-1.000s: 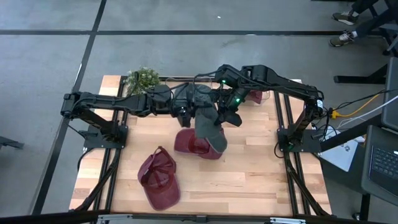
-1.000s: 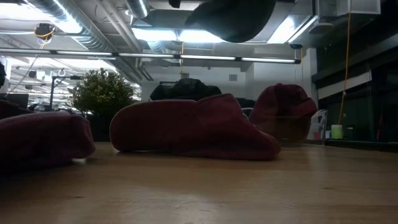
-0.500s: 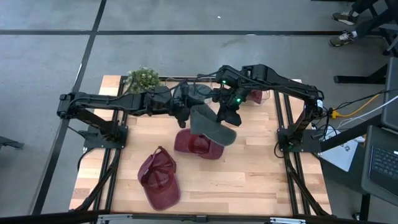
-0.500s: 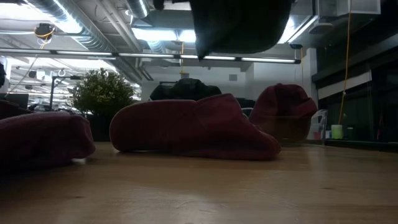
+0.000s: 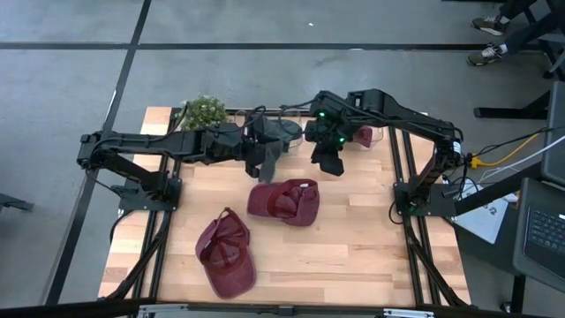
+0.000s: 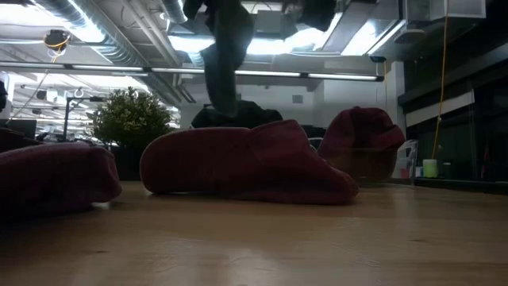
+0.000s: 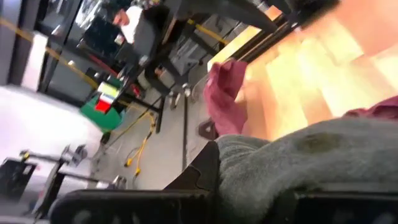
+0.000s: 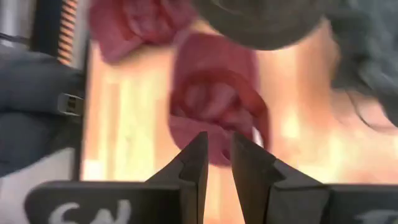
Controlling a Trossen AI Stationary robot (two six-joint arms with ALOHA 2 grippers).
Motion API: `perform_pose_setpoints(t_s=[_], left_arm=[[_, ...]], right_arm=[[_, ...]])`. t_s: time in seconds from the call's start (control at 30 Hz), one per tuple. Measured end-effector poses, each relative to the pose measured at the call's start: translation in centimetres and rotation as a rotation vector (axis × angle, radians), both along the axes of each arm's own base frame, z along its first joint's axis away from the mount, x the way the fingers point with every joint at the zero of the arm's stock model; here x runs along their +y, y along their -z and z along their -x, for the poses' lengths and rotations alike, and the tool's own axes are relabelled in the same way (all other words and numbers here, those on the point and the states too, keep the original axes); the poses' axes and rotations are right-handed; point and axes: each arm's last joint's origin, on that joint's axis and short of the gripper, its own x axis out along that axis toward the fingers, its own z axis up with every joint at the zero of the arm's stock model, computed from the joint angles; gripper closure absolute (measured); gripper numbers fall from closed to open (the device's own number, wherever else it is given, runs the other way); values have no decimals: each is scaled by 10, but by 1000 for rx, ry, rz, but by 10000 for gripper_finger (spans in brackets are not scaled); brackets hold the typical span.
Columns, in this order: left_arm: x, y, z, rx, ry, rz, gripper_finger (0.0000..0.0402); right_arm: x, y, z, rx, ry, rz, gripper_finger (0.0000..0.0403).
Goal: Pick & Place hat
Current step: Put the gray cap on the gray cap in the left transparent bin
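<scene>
On the near part of the table point(image 5: 353, 256) a maroon cap point(image 5: 228, 253) lies left of centre, opening up. Farther in, at mid-table, a second maroon cap point(image 5: 284, 202) lies upside down, apart from both arms. Above and just behind it the left gripper point(image 5: 262, 155) hangs in the air, clamped on a grey hat point(image 5: 275, 140); the hat droops from the fingers, and in the low view it dangles point(image 6: 222, 56) over the middle cap without touching it. Just beside it, the right gripper point(image 5: 327, 155) hovers with nothing in it, its fingers point(image 8: 194, 163) nearly together with a narrow gap showing. At the far edge sit a third maroon cap point(image 5: 360, 135), behind the right arm, and a small plant point(image 5: 203, 112) at the far left corner.
</scene>
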Motion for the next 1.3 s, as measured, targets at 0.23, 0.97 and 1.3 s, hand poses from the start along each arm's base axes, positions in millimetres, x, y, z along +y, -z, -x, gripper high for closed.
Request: perform_pose_setpoints(t_s=[0.23, 0.97, 1.3], left_arm=[[13, -14, 2, -78, -180, 45, 398], [123, -52, 13, -322, -712, 315, 398], [154, -3, -19, -242, -935, 271, 398]], right_arm=[[-4, -6, 17, 75, 146, 172, 335], [-7, -20, 22, -16, 264, 273, 335], [-8, -20, 21, -21, 284, 288, 335]])
